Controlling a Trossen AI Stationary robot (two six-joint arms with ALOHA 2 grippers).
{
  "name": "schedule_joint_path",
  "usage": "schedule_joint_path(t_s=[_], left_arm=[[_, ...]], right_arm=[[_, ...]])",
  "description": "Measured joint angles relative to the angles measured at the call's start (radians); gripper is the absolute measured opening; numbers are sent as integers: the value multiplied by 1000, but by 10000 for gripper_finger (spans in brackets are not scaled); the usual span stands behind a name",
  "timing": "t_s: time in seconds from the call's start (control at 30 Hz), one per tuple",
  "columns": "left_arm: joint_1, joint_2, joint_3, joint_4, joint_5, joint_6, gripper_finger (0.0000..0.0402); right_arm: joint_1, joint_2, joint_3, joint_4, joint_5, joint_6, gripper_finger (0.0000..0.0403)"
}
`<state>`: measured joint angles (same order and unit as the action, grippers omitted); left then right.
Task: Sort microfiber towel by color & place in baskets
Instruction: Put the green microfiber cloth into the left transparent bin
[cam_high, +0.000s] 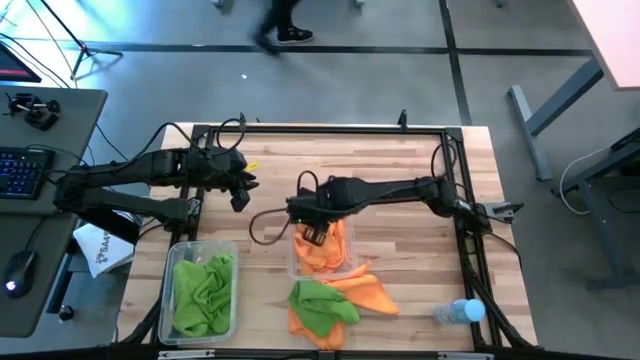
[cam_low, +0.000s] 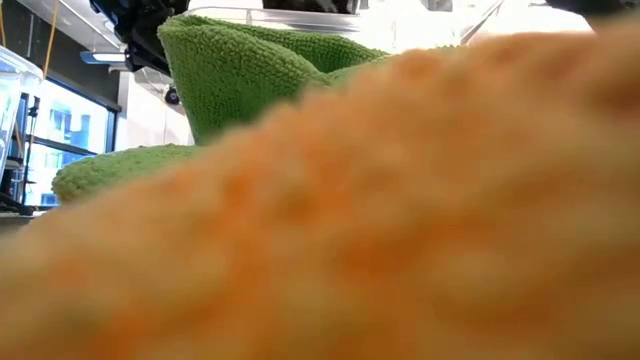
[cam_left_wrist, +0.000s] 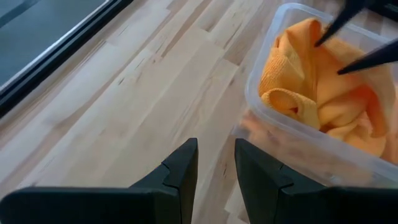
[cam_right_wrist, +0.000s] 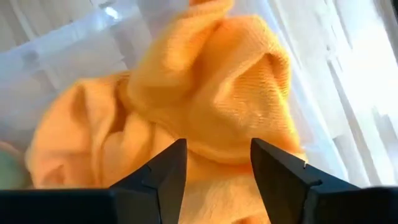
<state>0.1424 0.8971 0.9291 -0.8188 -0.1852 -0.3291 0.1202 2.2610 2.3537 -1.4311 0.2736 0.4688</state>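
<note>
I have the right gripper (cam_high: 312, 232) poised over the middle bin (cam_high: 296, 262), fingers spread and empty above the crumpled orange towels (cam_right_wrist: 205, 93), which I judge is a fresh drop. The left gripper (cam_high: 240, 196) waits part open over bare table (cam_high: 420, 160). Green towels (cam_high: 203, 290) fill the left bin (cam_high: 176, 252); one green towel (cam_high: 322, 302) and an orange towel (cam_high: 372, 292) lie loose, bunched, just in front of the middle bin.

A light wooden desk (cam_high: 400, 180) with a black frame stands on a grey floor (cam_high: 380, 85) crossed by dark lines. To its left a side table (cam_high: 60, 110) carries a keyboard (cam_high: 22, 170) and a mouse (cam_high: 18, 270). A person's shoe (cam_high: 294, 35) shows beyond the desk. In the low view, a window (cam_low: 60, 140) glows pale blue.
</note>
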Motion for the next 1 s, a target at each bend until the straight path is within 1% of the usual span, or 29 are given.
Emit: schedule_joint_path(t_s=[0.13,0.2,0.33,0.43,0.57,0.67,0.77,0.87,1.0], left_arm=[[-32,0,0,10,-3,-25,94],[-67,0,0,23,-6,-37,94],[-174,14,0,97,-15,-93,94],[-276,54,0,174,-87,-136,94],[-411,145,20,245,-191,-190,94],[-496,233,79,239,-249,-217,94],[-563,333,165,242,-273,-216,94],[-612,439,265,236,-273,-157,94],[-666,584,413,142,-271,-32,94]], right_arm=[[25,-45,-54,5,10,-18,155],[39,-62,-77,5,38,-25,144],[68,-123,-137,-19,111,-22,127],[93,-207,-226,-21,152,3,120],[136,-362,-429,12,191,85,117],[180,-520,-612,67,213,191,117],[235,-673,-788,144,251,308,117],[287,-812,-940,228,272,406,116],[338,-952,-1099,341,277,496,116]])
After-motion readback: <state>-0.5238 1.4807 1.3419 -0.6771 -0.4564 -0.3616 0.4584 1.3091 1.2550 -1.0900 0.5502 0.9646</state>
